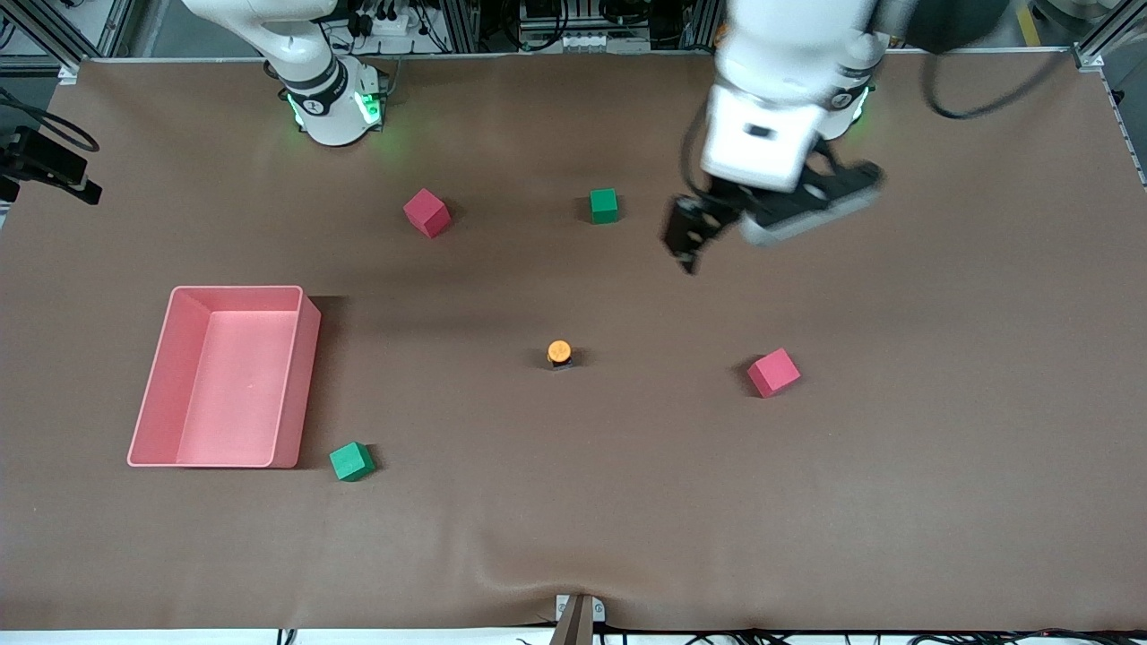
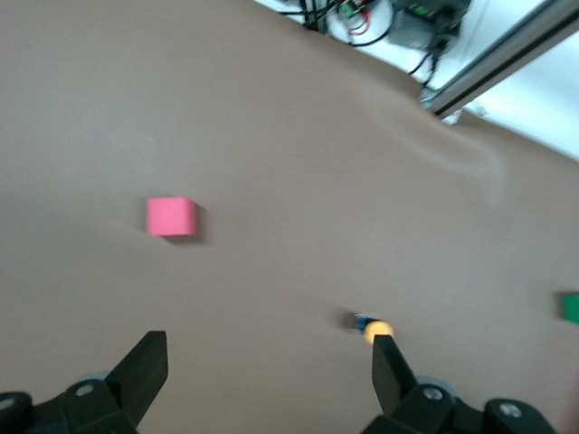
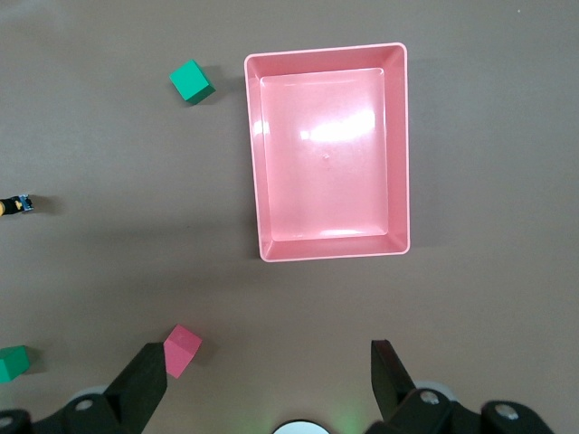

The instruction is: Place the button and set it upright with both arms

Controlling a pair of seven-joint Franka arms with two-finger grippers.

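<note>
Front cam looks down from high across the table [image 1: 573, 537] at the bases, both wrist cams peer down between their own fingers (much closer), all three catching the button [image 1: 559, 352].

White jointed arms [image 1: 789, 81], black joint bands — green-lit bases [image 1: 336, 112]

- Right gripper [image 3: 270, 384] hangs high over the brown table [image 3: 488, 163], fingers [image 3: 145, 384] spread wide, nothing between them.
- Pink tray [image 3: 327, 253] sits below, bare inside.
- Green cube [image 3: 192, 80] lies near the tray's corner.
- Red cube [image 3: 182, 349] sits just beside one fingertip.
- Another green cube [image 3: 13, 363] and the button [image 3: 13, 206] show at the picture's edge.
</note>
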